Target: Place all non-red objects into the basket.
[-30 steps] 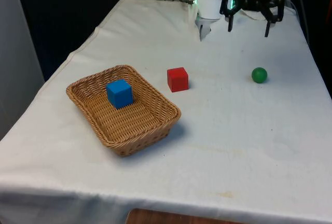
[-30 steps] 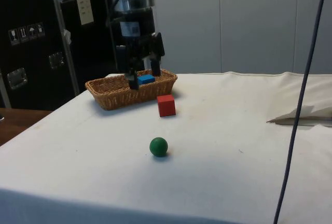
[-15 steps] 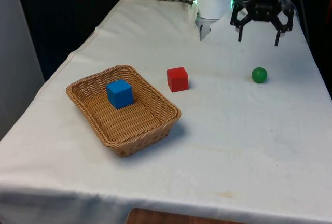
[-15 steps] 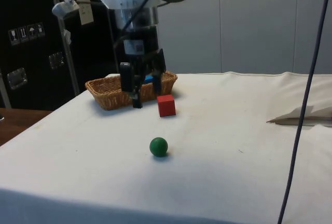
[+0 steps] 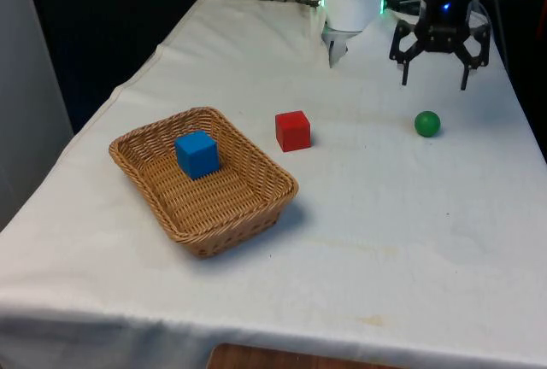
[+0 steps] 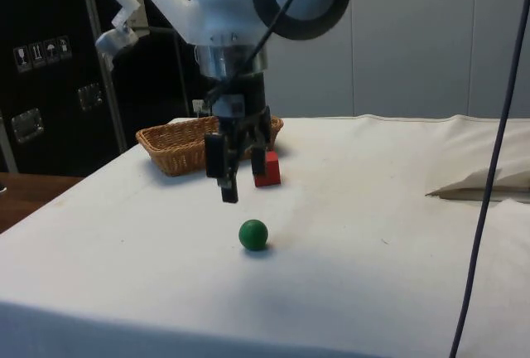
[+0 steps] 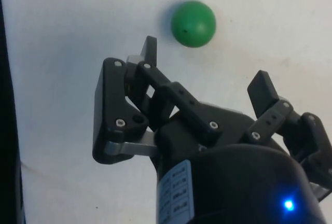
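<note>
We see the hand [image 5: 434,84] hanging above the worktop [image 5: 385,215] with its fingers [image 7: 150,53] spread apart and nothing between them, near the green ball [image 5: 427,124] but apart from it. The ball lies on the cloth, well apart from the basket [image 5: 256,207]. A blue cube [image 5: 197,154] sits inside the basket; the red cube [image 5: 293,131] seems to stand just beside its rim.

The front view looks along the table [image 5: 256,61]; the side view looks across it; both share the green ball [image 5: 427,123], which the wrist view sees from close above.
</note>
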You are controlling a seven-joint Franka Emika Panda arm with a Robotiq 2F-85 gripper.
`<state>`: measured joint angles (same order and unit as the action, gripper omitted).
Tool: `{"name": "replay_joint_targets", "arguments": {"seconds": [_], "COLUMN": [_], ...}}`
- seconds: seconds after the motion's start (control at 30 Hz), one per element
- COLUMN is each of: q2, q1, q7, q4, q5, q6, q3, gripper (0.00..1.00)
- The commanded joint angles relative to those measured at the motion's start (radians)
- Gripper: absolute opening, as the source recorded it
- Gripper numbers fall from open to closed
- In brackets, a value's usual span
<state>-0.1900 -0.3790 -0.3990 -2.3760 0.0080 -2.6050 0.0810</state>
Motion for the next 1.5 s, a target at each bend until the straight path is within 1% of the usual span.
{"name": "replay_joint_targets", "arguments": {"seconds": [0.0, 0.1, 0.13, 0.17, 0.2, 0.27, 0.33, 0.37, 0.4, 0.6, 0.63, 0.67, 0.8, 0.87, 0.9, 0.93, 1.07, 1.1, 1.13, 1.17, 1.37, 1.4, 1.43, 1.47], "q2": [-0.007, -0.027, -0.020, -0.034, -0.040, -0.051, -0.056, -0.057, -0.059, -0.084, -0.075, -0.089, -0.111, -0.122, -0.118, -0.131, -0.150, -0.155, -0.146, -0.160, -0.193, -0.191, -0.195, -0.197], "q1": [0.002, 0.004, 0.000, 0.004, 0.005, 0.002, 0.002, 0.000, 0.001, 0.002, 0.000, 0.002, 0.004, 0.007, 0.002, 0.010, 0.018, 0.019, 0.011, 0.020, 0.025, 0.018, 0.025, 0.026], "q7": [0.018, 0.018, 0.001, 0.018, 0.018, 0.010, 0.007, 0.001, 0.005, 0.004, 0.001, 0.005, 0.006, 0.008, 0.000, 0.010, 0.018, 0.019, 0.008, 0.020, 0.022, 0.012, 0.022, 0.022], "q4": [-0.012, -0.024, -0.022, -0.025, -0.025, -0.021, -0.019, -0.019, -0.019, -0.017, -0.018, -0.016, -0.015, -0.009, -0.011, -0.002, 0.011, 0.014, 0.011, 0.017, 0.018, 0.022, 0.017, 0.015], "q5": [0.029, 0.033, 0.006, 0.033, 0.033, 0.023, 0.018, 0.007, 0.016, 0.015, 0.007, 0.016, 0.019, 0.019, 0.007, 0.019, 0.019, 0.018, 0.007, 0.018, 0.017, 0.007, 0.017, 0.016], "q6": [-0.033, -0.074, -0.055, -0.083, -0.090, -0.102, -0.107, -0.104, -0.108, -0.124, -0.109, -0.127, -0.146, -0.151, -0.145, -0.153, -0.156, -0.157, -0.145, -0.158, -0.181, -0.167, -0.184, -0.186], "q3": [-0.015, -0.028, -0.016, -0.031, -0.034, -0.036, -0.036, -0.030, -0.036, -0.037, -0.032, -0.037, -0.040, -0.039, -0.032, -0.039, -0.037, -0.036, -0.028, -0.036, -0.035, -0.027, -0.035, -0.035], "gripper": [1.00, 1.00, 1.00, 1.00, 1.00, 1.00, 1.00, 1.00, 1.00, 1.00, 1.00, 1.00, 1.00, 1.00, 1.00, 1.00, 1.00, 1.00, 1.00, 1.00, 1.00, 1.00, 1.00, 1.00]}}
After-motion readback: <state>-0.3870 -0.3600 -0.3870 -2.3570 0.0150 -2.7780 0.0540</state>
